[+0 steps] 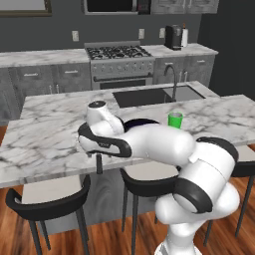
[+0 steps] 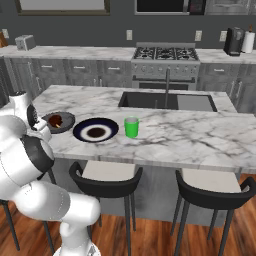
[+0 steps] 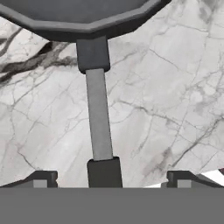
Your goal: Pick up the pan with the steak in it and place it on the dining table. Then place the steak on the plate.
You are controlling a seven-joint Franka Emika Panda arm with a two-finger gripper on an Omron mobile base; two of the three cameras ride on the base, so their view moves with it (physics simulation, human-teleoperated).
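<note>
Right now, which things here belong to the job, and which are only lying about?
Job: pan, steak, plate, dining table, open gripper over the pan handle.
Lying about: green cup, stools, stove, coffee maker.

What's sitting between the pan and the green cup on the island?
The plate lies between the pan and the green cup on the island, clearest in the right base view.

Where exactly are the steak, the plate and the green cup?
steak (image 2: 56, 120), right base view, on the top of the meat lying in the pan.
plate (image 2: 111, 131), right base view, on its dark right-hand border.
green cup (image 1: 175, 120), left base view, on its side wall.
</note>
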